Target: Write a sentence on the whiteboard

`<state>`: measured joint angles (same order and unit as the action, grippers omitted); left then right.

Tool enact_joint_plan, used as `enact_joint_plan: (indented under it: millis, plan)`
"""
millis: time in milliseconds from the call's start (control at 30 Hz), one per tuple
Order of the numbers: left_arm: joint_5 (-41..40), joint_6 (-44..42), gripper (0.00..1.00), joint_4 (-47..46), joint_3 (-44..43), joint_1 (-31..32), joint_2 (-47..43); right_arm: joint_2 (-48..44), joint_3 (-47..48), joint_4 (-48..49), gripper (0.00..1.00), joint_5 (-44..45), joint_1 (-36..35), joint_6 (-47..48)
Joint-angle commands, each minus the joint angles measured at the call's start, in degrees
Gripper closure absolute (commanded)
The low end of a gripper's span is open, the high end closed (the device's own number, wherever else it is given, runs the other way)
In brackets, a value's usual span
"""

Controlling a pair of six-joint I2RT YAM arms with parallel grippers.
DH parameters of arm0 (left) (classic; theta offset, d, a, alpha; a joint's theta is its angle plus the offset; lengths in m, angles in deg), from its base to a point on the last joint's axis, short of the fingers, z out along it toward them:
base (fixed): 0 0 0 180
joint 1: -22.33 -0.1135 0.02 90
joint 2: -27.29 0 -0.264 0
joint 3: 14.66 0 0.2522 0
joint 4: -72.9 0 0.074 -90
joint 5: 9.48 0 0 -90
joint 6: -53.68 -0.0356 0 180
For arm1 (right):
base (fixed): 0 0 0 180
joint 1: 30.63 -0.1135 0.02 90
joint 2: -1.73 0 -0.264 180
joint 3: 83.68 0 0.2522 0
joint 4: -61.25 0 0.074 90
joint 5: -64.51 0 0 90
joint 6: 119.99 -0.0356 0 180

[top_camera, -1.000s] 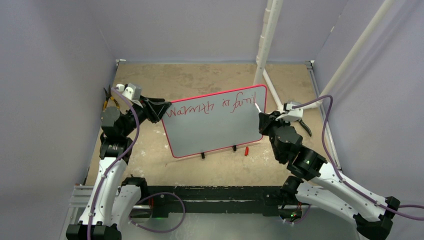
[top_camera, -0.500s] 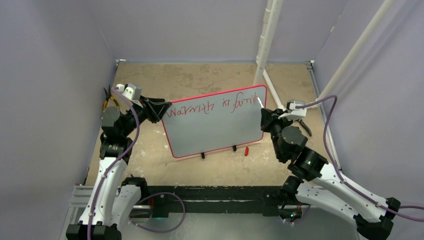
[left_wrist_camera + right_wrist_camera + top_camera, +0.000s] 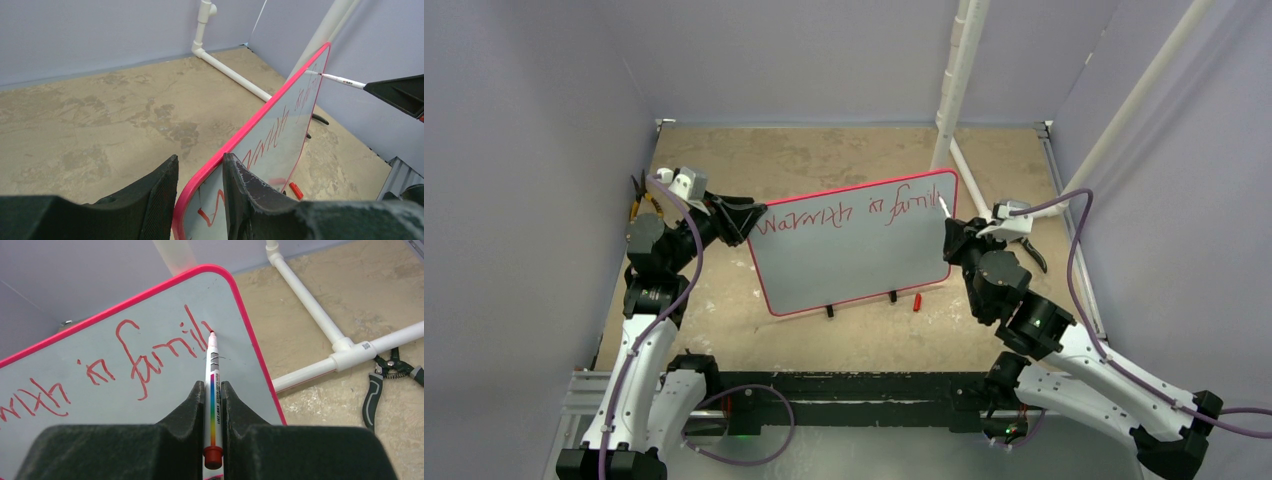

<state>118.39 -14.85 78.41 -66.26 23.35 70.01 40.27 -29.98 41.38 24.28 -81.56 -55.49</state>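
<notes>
1. We see the whiteboard (image 3: pixel 854 250) standing on its two black feet near the middle of the bench (image 3: pixel 824 160), leaning back, its red rim running all the way round.
2. The sentence (image 3: pixel 844 215) runs in red along the board's upper edge. In the right wrist view we read "in famil", with the tail of a longer word to its left; only one line of writing shows.
3. The left end effector (image 3: pixel 200 170) is partly closed on the whiteboard's left edge. The red rim passes between its two dark fingers (image 3: pixel 155 200), one on each face of the board.
4. The right end effector (image 3: pixel 951 238) is clamped tight on a marker (image 3: pixel 212 360), a white barrel with a rainbow stripe that sticks out ahead of the fingers.
5. The marker's red tip touches the board just right of the last letter, close to the upper right corner.
6. A small red cap (image 3: pixel 917 301) lies on the bench just beside the board's right foot.
7. Behind the board a white pipe frame (image 3: pixel 320 315) rests on the bench, with a pair of black-handled pliers (image 3: pixel 382 380) near it.
</notes>
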Motion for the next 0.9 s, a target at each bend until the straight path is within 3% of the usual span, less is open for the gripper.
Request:
enact_joint_plan:
  millis: [0,867]
  plan:
    - [2.03,0.34,0.64,-0.77,0.32,0.01,-0.36,-0.63,-0.01,-4.21,1.0,1.1,0.22,-3.74]
    - [1.95,0.21,0.64,-0.61,0.24,0.02,-0.44,0.4,3.8,5.79,1.0,5.24,0.23,6.09]
